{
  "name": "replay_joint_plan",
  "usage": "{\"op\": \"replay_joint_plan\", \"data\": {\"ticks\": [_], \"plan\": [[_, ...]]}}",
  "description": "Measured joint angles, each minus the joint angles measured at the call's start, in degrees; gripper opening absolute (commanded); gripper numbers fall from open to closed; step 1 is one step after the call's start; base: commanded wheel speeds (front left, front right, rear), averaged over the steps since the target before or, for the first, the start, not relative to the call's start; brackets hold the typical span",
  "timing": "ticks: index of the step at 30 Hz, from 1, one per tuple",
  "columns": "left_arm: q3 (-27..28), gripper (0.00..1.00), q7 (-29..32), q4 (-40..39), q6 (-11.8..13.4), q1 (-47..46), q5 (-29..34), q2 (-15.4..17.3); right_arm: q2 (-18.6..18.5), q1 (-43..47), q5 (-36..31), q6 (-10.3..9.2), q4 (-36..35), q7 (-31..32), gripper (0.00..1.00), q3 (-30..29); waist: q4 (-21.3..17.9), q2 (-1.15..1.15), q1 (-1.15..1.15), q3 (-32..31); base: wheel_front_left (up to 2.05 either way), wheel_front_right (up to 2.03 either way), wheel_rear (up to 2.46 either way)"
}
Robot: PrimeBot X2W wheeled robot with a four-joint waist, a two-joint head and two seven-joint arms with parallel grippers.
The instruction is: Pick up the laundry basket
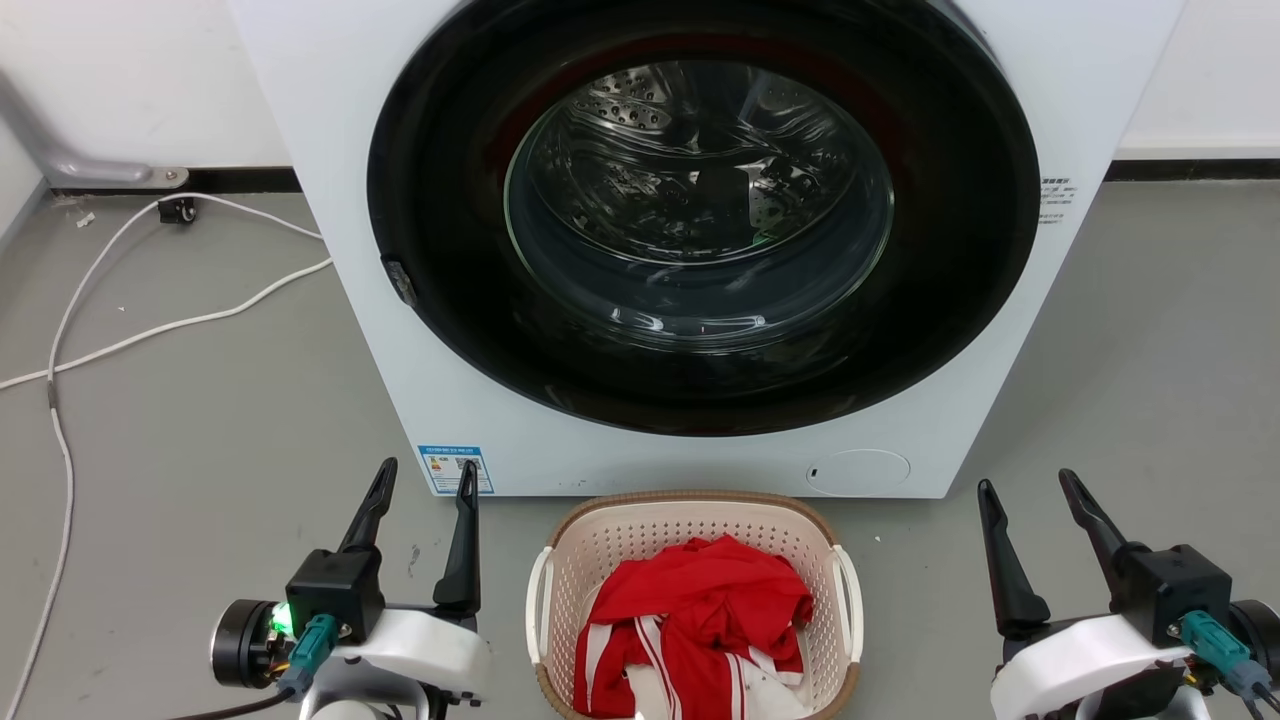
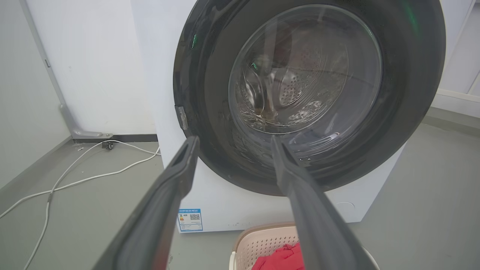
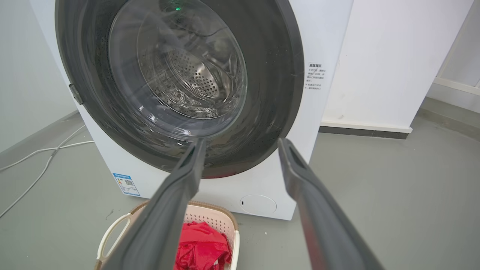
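Stage: approach, no grasp made. The laundry basket [image 1: 620, 545] sits on the floor [image 1: 200, 450] at near centre, just in front of the washing machine [image 1: 330, 150], and holds red clothing [image 1: 700, 600]. The left pincer [image 1: 428, 467] and right pincer [image 1: 1027, 481] stand open and empty, one on either side of the basket and apart from it.

Next move, by judgement: bring each pincer inward and down to the white side handles [image 1: 533, 605].

The machine's front crowds the far rim. A white cable [image 1: 200, 320] lies well off to the left.
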Motion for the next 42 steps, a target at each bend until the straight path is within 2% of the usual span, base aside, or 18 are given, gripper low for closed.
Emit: {"op": "replay_joint_plan", "data": {"ticks": [9, 30, 36, 42], "plan": [[0.23, 1.00, -0.75, -0.16, 0.40, 0.23, 2.93, -0.05, 0.04, 0.14, -2.57, 0.01, -0.21, -0.66, 1.00, -0.12, -0.08, 0.00, 0.00, 0.18, 0.00, 0.00, 0.00], [0.73, 1.00, -0.75, -0.11, 0.62, 0.31, 2.94, -0.15, 0.05, 0.12, -1.32, 0.01, 0.60, -1.18, 1.00, -0.48, -0.31, 0.00, 0.00, 0.93, 0.00, 0.00, 0.00], [1.02, 1.00, -0.76, 0.26, 0.66, -0.47, 3.01, -0.11, 0.05, -0.69, -0.69, 0.01, 0.85, -0.78, 1.00, -0.48, -0.36, 0.00, 0.00, 2.69, 0.00, 0.00, 0.00], [1.46, 1.00, -0.91, 2.79, 0.35, -5.18, 2.37, 0.15, 0.07, -4.48, 0.08, 0.01, 2.52, 0.78, 1.00, -0.60, -0.53, 0.00, 0.01, 6.80, 0.00, 0.00, 0.00]]}}
